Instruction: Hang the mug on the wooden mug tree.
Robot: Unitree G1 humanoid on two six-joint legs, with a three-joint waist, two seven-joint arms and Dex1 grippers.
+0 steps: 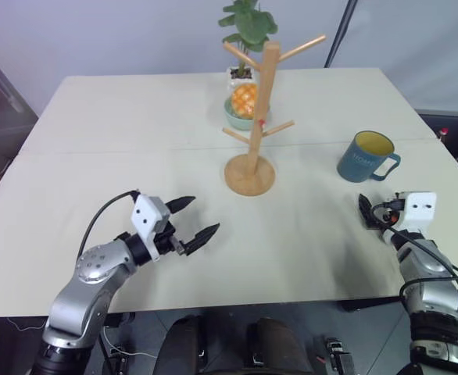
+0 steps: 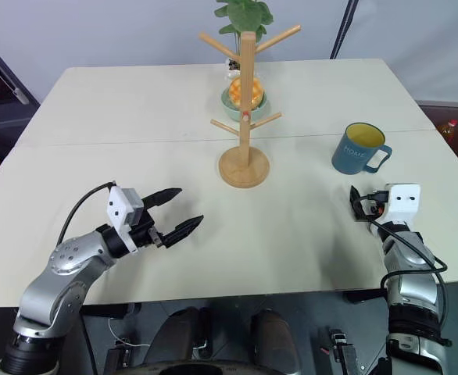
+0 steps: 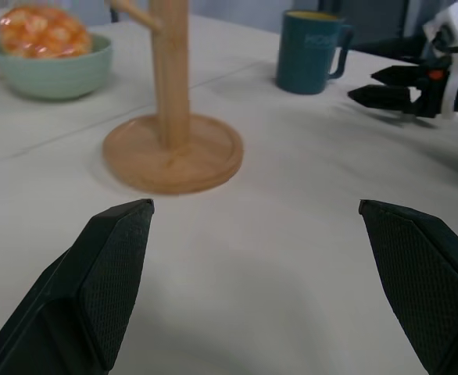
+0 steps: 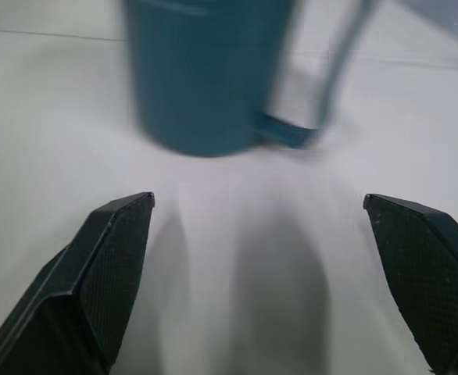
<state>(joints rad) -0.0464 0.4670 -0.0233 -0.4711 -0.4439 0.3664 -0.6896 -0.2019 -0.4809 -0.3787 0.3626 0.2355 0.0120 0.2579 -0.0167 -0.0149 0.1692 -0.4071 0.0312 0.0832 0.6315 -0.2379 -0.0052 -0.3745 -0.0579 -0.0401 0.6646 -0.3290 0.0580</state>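
Count on the desk (image 1: 135, 141): one mug (image 1: 364, 156), one wooden mug tree (image 1: 254, 117), one bowl (image 1: 238, 116), one potted plant (image 1: 247, 31). The mug is dark teal-blue with a yellow interior, upright, nothing seen inside it; pale lettering on its side appears to read "HOME", though I cannot be sure of every letter. Its loop handle faces my right side. It stands on the desk well to the right of the mug tree, apart from it, not hung on any peg. The mug tree is a light wood post on a round disc base; I count four angled pegs, two high and two low, all bare. Just behind the post sits the pale green bowl holding orange-yellow fruit, number of pieces unclear. Behind the bowl is the green plant in a white pot. My right end effector (image 1: 367, 211) is released, fingers spread wide, low over the desk just short of the mug and pointed at it, not touching. My left end effector (image 1: 194, 220) is also released, fingers apart, grasping nothing, near the front left of the desk and aimed toward the tree base.
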